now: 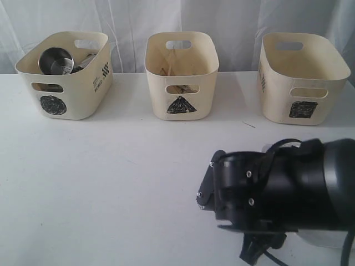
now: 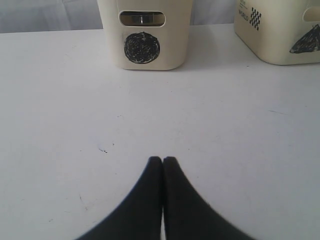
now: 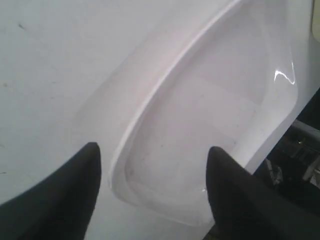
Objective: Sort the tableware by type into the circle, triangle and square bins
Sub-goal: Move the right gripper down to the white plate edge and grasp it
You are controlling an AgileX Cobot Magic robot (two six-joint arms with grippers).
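Right pincer [image 3: 152, 167] spread wide, straddling rim of large white squarish plate [image 3: 210, 115] flat on table [image 3: 45, 75]; gripping nothing.

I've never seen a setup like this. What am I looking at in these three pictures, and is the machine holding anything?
A two-armed robot sorts tableware at a white table. The wide picture comes from a camera off the arms: three cream tubs marked circle, triangle and square, steel cups in the first. The other two come from cameras on the wrists. The left gripper is shut and empty, facing the circle tub. The right gripper is open, its fingers either side of a white plate's rim, gripping nothing.
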